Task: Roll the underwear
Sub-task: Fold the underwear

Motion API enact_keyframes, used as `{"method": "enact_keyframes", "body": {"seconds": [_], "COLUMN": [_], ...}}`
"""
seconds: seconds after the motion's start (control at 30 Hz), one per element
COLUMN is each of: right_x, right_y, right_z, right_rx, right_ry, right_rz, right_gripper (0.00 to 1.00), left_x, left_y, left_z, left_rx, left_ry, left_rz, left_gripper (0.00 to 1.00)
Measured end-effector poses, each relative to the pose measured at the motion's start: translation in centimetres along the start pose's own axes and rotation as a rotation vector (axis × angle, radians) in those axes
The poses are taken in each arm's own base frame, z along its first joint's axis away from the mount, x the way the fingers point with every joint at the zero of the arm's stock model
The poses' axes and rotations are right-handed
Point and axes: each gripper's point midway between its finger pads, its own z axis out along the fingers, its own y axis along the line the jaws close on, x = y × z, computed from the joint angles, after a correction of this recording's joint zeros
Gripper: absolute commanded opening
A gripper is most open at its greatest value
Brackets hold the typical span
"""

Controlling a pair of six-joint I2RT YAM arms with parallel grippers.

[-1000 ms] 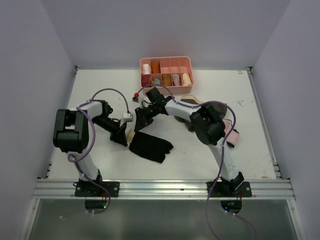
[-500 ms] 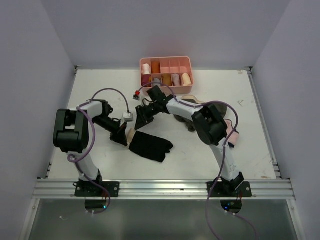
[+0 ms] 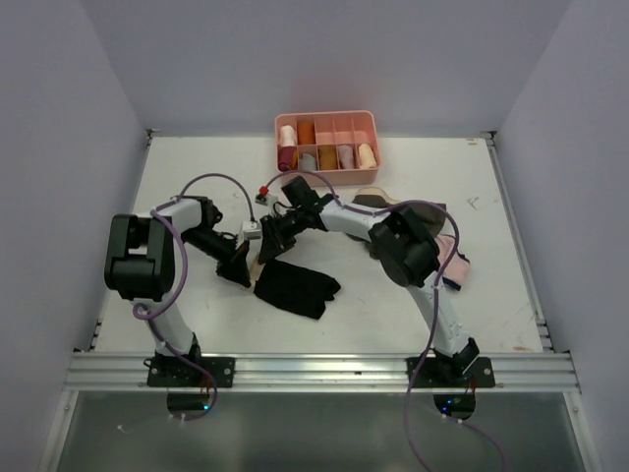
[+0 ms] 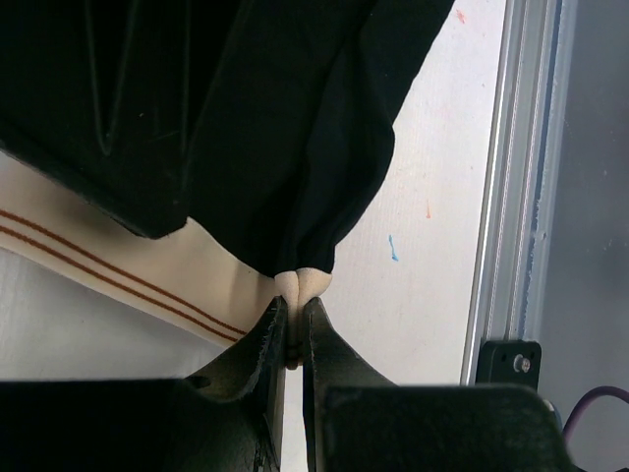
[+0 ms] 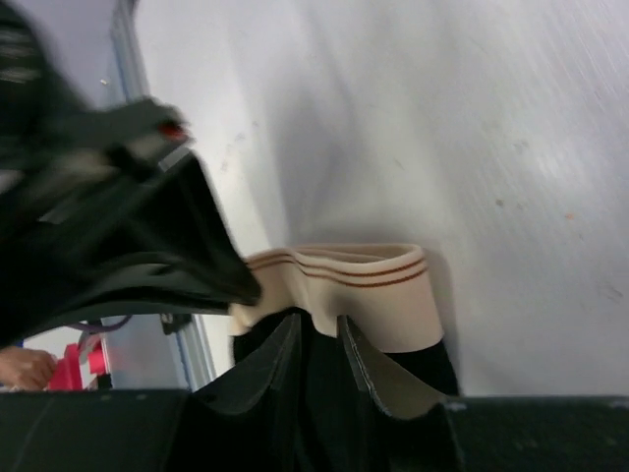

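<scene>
On the white table (image 3: 197, 177), the underwear (image 3: 295, 287) is being pinched at its waistband (image 4: 98, 265) by left gripper (image 4: 292, 329), with right gripper (image 5: 319, 344) part open near it; rolling is apparently only beginning.

A white bench (image 3: 177, 177) carries a few small coloured flecks. Plain pale lavender-grey walls (image 3: 324, 59) rise from the bench's far edge and from both its sides. An aluminium rail (image 3: 324, 370) runs along the bench's near edge, and a dark glassy panel (image 3: 314, 433) lies outside that edge. The light is soft and even.
</scene>
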Motion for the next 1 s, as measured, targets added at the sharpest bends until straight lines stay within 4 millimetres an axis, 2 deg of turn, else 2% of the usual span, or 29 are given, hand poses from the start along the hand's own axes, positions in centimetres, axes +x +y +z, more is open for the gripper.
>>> {"method": "enact_keyframes", "body": {"seconds": [0.13,0.27,0.6,0.87,1.0], "right_x": [1.8,1.7,1.9,2.2,2.5], "right_y": [-2.5,-2.3,-2.1,-1.8,-2.0], "right_z": [1.5,1.7,2.0,1.9,1.9], "right_rx": [0.020,0.011,0.004,-0.013,-0.012], "right_ry": [0.046,0.049,0.057,0.068,0.076], "right_rz": [0.047,0.031,0.008,0.008,0.020], "right_gripper": [0.25,0.25,0.25,0.24,0.23], "left_x": [-0.1,-0.9,-4.6,-5.5,-4.6], "left_y": [0.1,0.5,2.2,3.8,4.1], "left_z": [-0.1,-0.5,-1.9,-1.5,-0.3], "left_rx": [-0.003,-0.017,-0.085,-0.135,-0.143], "left_ry": [-0.001,-0.005,-0.035,-0.056,-0.068], "left_rz": [0.004,0.023,0.113,0.121,0.057], "left_gripper": [0.00,0.00,0.00,0.00,0.00]}}
